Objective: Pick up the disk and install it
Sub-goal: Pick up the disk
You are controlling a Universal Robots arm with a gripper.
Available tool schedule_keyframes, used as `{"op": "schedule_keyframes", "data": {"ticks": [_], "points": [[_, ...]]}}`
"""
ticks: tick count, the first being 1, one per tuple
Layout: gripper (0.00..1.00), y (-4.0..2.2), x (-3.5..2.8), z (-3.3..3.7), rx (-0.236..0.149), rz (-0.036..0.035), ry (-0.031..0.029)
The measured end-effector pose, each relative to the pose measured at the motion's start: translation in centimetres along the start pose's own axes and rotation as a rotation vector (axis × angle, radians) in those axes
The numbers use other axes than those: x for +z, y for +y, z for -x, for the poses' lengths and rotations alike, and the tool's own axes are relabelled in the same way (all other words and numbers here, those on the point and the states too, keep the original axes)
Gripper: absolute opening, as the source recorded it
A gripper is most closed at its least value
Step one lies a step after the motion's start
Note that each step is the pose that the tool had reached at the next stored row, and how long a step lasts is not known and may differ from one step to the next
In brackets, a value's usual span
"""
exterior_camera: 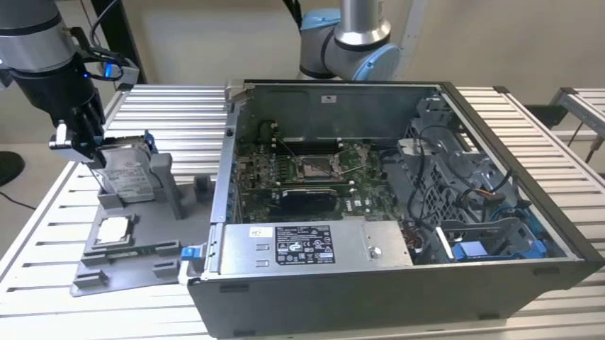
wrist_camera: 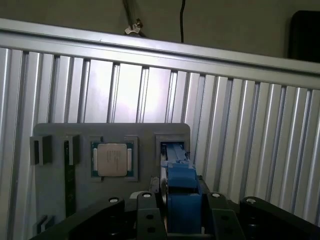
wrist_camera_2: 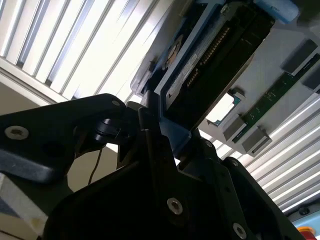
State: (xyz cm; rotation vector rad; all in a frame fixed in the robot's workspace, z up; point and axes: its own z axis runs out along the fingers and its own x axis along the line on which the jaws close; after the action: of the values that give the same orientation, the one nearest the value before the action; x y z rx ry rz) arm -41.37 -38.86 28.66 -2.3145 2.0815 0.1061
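Gripper (exterior_camera: 87, 150) jaws clamped on the top edge of the disk (exterior_camera: 127, 177).
It stands upright in a grey holder (exterior_camera: 151, 230) just beside the computer case (exterior_camera: 378, 290); likely stiff, heavy and shock-sensitive, best held by its blue frame.

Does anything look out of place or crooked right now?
Nothing stands out. The disk stands on edge in its grey holder, the gripper at its top; the chip lies flat in its recess.
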Motion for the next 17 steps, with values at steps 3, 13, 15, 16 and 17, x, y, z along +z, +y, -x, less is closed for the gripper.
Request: {"op": "schedule_keyframes", "data": {"ticks": [3,13,15,16,17], "points": [[0.00,-0.01,-0.07,0.00,0.000,-0.0002,0.0001],[0.00,0.03,-1.23,0.09,0.000,0.0000,0.0001],[0.00,0.04,-1.51,0.11,0.000,-0.0001,0.0000],[0.00,0.04,-1.66,0.12,0.000,-0.0001,0.0000],[0.00,0.05,-1.84,0.13,0.000,0.0000,0.0000]]}}
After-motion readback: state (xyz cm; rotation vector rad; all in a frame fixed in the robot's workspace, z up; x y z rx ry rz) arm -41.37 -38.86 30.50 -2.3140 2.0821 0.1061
